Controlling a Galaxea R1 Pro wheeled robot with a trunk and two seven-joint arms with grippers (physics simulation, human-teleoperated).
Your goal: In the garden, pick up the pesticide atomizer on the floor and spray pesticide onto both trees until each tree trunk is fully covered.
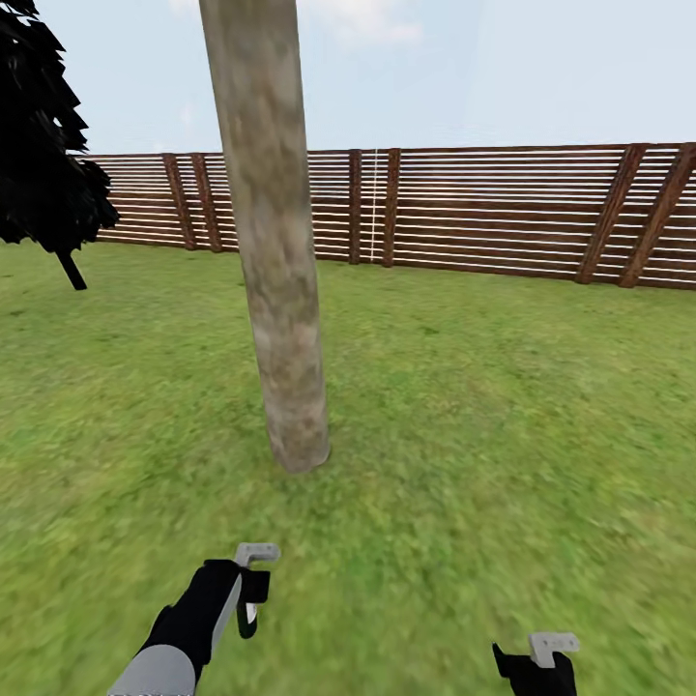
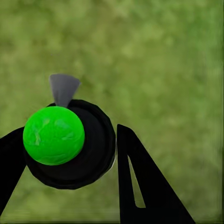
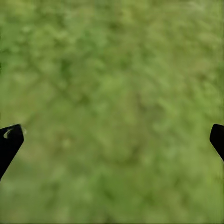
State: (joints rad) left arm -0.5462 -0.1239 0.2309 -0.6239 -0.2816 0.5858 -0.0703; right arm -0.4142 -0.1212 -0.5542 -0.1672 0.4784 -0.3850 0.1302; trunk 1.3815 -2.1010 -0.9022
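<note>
Where frame crops it, tree trunk [image 1: 275, 242] topless.

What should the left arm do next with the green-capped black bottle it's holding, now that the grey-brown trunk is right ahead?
Probably raise the left gripper and aim the black atomizer with the green cap at the mottled grey-brown tree trunk. It hangs low over the green grass, and no white specks show on the bark.
</note>
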